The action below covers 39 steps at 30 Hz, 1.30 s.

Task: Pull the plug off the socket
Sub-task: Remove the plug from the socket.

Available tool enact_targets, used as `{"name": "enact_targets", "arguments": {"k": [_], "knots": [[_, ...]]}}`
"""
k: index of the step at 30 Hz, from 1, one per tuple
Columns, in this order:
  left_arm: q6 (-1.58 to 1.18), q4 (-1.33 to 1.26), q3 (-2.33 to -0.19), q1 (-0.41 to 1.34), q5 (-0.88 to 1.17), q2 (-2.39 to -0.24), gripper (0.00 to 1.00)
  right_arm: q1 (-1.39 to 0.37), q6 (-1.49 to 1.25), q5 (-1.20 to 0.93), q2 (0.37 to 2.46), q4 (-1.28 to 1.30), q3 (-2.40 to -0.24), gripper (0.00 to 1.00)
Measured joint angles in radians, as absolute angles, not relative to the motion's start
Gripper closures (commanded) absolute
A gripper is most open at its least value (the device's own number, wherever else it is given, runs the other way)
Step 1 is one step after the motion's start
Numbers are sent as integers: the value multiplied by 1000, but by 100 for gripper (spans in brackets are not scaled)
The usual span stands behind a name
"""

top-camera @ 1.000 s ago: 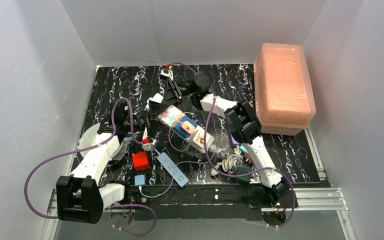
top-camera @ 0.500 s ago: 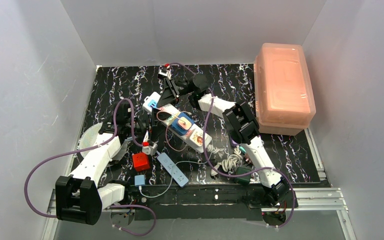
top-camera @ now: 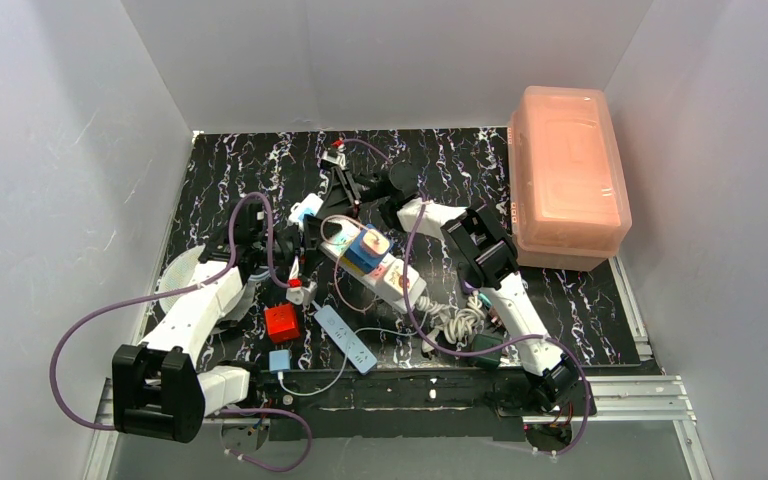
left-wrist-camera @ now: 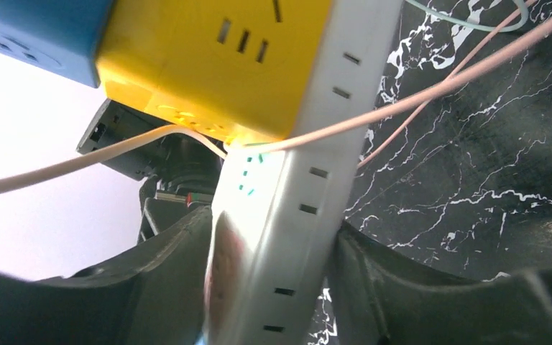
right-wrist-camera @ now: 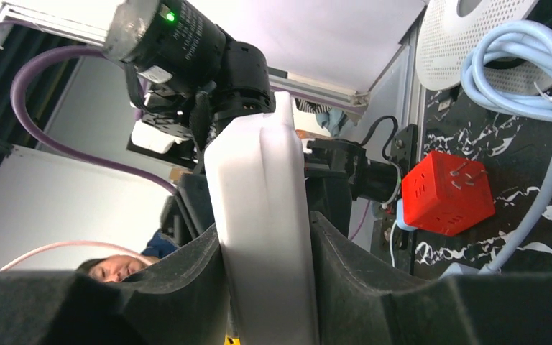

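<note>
Left fingers (left-wrist-camera: 151, 287) and right fingers (right-wrist-camera: 187, 287) around socket (left-wrist-camera: 273, 237)

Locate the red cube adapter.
Top view: the red cube adapter lies at near left, just left of the slim light-blue power strip and just beyond the small blue block.

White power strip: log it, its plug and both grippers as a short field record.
power strip: long white power strip, held by both grippers
left gripper: left gripper shut on the strip, just below the adapter block
right gripper: right gripper shut on the strip's far end
plug: blue-and-yellow adapter block, seated in the strip
cord: pink cord trailing beside the block
task state: plug not yet out
nearby: red cube adapter; slim light-blue strip
</note>
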<state>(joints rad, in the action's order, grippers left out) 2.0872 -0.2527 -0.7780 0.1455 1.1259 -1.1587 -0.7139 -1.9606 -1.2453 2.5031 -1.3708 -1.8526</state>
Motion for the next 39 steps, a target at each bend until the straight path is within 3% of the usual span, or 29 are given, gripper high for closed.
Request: {"name": "enact_targets", "arguments": {"k": [4, 6, 7, 9, 11, 13, 21, 26, 32, 39], "knots": [[2105, -252, -780, 146, 1138, -1163, 87, -710, -1982, -1222, 2503, -1358, -1852, 99], [2106, -276, -781, 148, 1141, -1159, 100, -711, -2016, -1215, 2506, -1321, -1853, 91], [2105, -287, -781, 149, 1142, -1155, 100, -712, -2038, -1208, 2507, -1307, -1855, 86], [2105, -301, -782, 145, 1143, -1153, 100, -715, -2051, -1192, 2509, -1288, -1864, 59], [2105, -303, -780, 144, 1143, -1150, 100, -715, -2046, -1193, 2510, -1289, -1864, 39], [2105, -302, -780, 145, 1135, -1150, 100, -716, -2055, -1189, 2509, -1274, -1864, 30], [2105, -290, -746, 157, 1076, -1151, 100, -699, -1921, -1194, 2468, -1016, -1828, 20], [2101, -287, -737, 159, 1059, -1150, 100, -584, -1538, -1166, 2350, -530, -1862, 17], [2097, -263, -698, 157, 1009, -1150, 100, -387, -1073, -941, 2235, 87, -2135, 15], [2094, -289, -694, 157, 993, -1150, 100, -276, -812, -654, 1961, 329, -2062, 14]]}}
